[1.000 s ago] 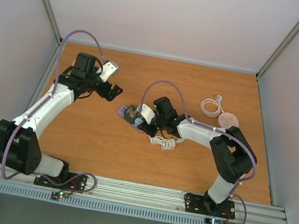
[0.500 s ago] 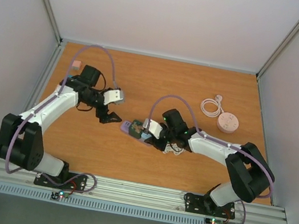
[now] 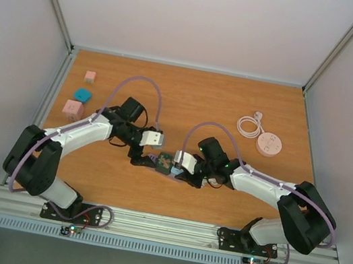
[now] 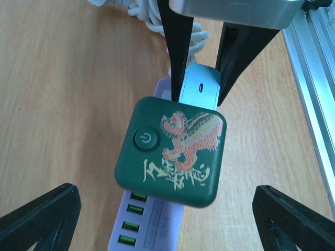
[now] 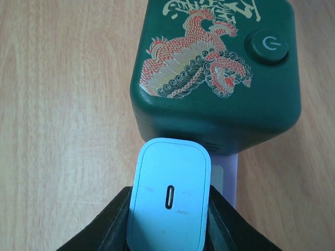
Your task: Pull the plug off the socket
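Both arms are drawing in toward the near middle of the table (image 3: 236, 101), and the plug is not out yet

Compared with a second ago, the left arm is reaching lower and further inward, uncovering three small blocks (image 3: 82, 94) at the far left, and the lilac power strip (image 4: 146, 225) is lying nearer the bases. The left gripper (image 4: 165, 192) is hovering low with its fingers spread wide, straddling the strip and the green dragon-printed block (image 4: 172, 151) without touching either. Just beyond that block, the pale blue plug (image 5: 168, 201) is still sitting in the strip, so the pull itself is judged to be still ahead. The right gripper (image 5: 167, 214) is reaching in low from the right, tilted down toward the table, and is pinching the plug on both sides
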Tool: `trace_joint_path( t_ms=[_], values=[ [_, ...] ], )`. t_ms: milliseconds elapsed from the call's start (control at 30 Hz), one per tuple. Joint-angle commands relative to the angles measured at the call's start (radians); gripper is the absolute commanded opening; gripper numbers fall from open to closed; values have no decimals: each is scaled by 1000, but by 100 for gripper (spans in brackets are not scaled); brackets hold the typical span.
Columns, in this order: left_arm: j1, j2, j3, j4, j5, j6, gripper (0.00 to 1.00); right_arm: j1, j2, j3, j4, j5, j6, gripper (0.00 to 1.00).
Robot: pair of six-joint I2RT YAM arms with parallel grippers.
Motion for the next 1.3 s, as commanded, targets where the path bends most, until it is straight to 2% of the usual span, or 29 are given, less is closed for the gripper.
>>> trace_joint_path(
  t_ms=[0, 167, 433, 567, 767, 900, 1033, 1067, 1167, 1267],
  values=[
    [-37, 27, -35, 142, 26, -30, 91, 1, 0, -26, -46, -21, -36, 21],
    [-90, 42, -68, 200, 9, -28, 87, 1, 13, -17, -45, -24, -35, 22],
    [-113, 40, -104, 283, -13, -58, 65, 0, 18, -4, -38, -29, -14, 30],
    [-116, 28, -118, 302, -16, -76, 60, 1, 17, 2, -22, -34, 9, 35],
    [-116, 20, -127, 310, -18, -76, 62, 2, 32, 22, -31, -50, 17, 44],
    [-116, 20, -128, 312, -21, -76, 67, 1, 31, 19, -20, -41, 16, 39],
    [-121, 20, -135, 317, -48, -81, 81, 2, 24, 22, -1, -41, 29, 37],
    [-122, 20, -137, 319, -53, -81, 82, 2, 23, 20, 3, -41, 29, 36],
    [-127, 20, -138, 326, -60, -83, 81, 2, 28, 17, 6, -38, 23, 35],
    [-136, 25, -136, 325, -68, -81, 76, 2, 27, 4, 13, -25, 12, 33]
  ],
)
